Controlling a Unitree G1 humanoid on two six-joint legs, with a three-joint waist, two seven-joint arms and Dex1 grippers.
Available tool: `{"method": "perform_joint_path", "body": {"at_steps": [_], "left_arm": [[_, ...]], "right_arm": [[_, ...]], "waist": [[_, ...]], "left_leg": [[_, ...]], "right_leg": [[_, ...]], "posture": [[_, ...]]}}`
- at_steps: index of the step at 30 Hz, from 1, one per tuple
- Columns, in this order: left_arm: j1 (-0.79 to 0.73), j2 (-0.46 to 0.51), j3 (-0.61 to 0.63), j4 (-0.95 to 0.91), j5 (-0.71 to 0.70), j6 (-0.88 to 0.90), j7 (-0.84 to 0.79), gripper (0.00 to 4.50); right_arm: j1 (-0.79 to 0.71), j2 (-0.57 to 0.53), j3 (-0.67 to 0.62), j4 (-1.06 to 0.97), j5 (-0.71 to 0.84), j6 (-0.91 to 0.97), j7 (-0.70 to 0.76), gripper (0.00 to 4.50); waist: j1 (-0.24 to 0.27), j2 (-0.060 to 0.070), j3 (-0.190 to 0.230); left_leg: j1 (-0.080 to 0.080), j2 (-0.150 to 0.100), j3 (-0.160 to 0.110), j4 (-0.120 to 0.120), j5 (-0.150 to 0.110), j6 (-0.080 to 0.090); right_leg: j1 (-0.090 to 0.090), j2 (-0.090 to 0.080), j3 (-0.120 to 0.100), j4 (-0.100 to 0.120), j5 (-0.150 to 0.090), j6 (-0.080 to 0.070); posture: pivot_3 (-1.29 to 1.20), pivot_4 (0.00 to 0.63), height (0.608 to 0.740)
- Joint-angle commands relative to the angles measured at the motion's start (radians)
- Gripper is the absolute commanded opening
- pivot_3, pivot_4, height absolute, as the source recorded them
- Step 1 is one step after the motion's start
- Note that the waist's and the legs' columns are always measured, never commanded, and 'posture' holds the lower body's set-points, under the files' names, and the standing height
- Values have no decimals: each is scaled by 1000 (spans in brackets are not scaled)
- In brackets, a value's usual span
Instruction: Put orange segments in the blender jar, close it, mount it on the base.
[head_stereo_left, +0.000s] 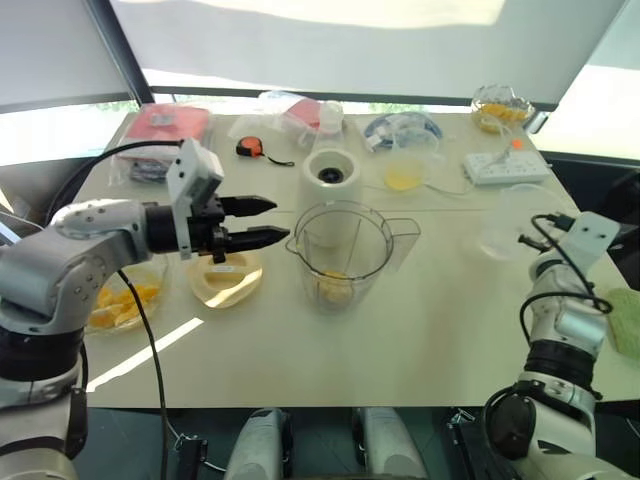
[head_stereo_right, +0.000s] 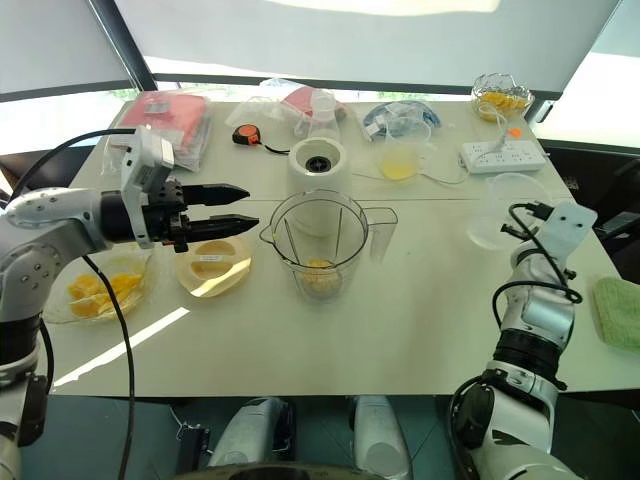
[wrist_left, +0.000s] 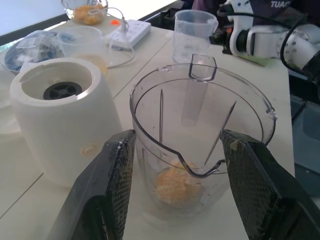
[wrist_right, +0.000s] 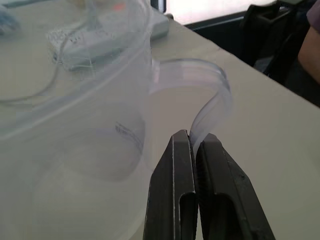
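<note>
The blender jar (head_stereo_left: 345, 250) stands open at mid-table with a few orange segments (head_stereo_left: 335, 288) on its bottom. Behind it is the white base (head_stereo_left: 331, 175) with its dark socket. More orange segments lie in a clear bowl (head_stereo_left: 125, 300) at the left. My left gripper (head_stereo_left: 280, 222) hovers open just left of the jar, pointing at it; the left wrist view has its fingers (wrist_left: 112, 185) flanking the jar (wrist_left: 200, 150), empty. My right gripper (wrist_right: 197, 140) is shut on the thin handle of a clear cup (head_stereo_left: 508, 222) at the table's right side.
A round cream-coloured lid lies under the left gripper. At the back are a small cup of yellow liquid (head_stereo_left: 404, 172), a power strip (head_stereo_left: 505, 165), a scalloped glass dish (head_stereo_left: 500, 108), a tape measure (head_stereo_left: 250, 148) and plastic bags. A green cloth (head_stereo_left: 625, 320) lies far right.
</note>
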Motion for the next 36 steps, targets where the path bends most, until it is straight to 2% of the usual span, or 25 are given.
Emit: {"method": "perform_joint_path", "body": {"at_steps": [1,6,10,14,17,23,24,33,36], "left_arm": [[-3,-3,16,-32,-14,-2,12,2773],[7,-4,8,-33,-5,-8,9,2773],[7,-4,6,-28,-1,-11,8,2773],[7,-4,3,-27,2,-12,8,2773],[8,-5,3,-27,2,-10,9,2773],[10,-6,-1,-21,6,-14,4,2773],[10,-7,-3,-21,7,-14,4,2773],[16,-8,-12,-14,14,-23,0,2773],[24,0,-13,-3,28,-32,-4,2773]], "right_arm": [[-4,-15,26,27,-43,-121,-91,47],[-23,-9,27,121,-29,-190,-182,47],[-44,16,-16,171,38,-164,-242,47],[-29,22,-4,181,55,-168,-259,47],[-8,31,8,159,67,-150,-261,980],[25,33,36,116,59,-116,-273,4109],[34,35,39,97,59,-109,-273,4430],[162,46,106,-169,43,-8,-250,4430],[243,55,124,-326,31,54,-245,4430]], "waist": [[1,0,0],[1,0,0],[0,0,0],[1,0,0],[1,0,0],[-2,0,0],[-3,0,0],[1,0,0],[2,0,0]], "left_leg": [[0,0,0,0,0,0],[0,0,0,0,0,0],[0,0,0,0,0,0],[0,0,0,0,0,0],[0,0,0,0,0,0],[1,1,0,0,0,0],[1,1,0,0,0,0],[1,1,-1,0,0,0],[1,1,-1,0,0,0]], "right_leg": [[0,0,0,0,0,0],[0,0,0,0,0,0],[0,0,0,0,-1,-1],[0,0,0,0,0,-1],[1,0,0,0,0,-1],[1,0,0,0,-1,-1],[1,0,1,0,-1,-1],[1,1,0,0,-1,-1],[1,0,0,0,-1,-2]], "posture": [[0,150,740],[0,150,740],[0,150,740],[0,150,740],[0,150,740],[0,150,740],[0,150,740],[0,150,740],[0,150,740]]}}
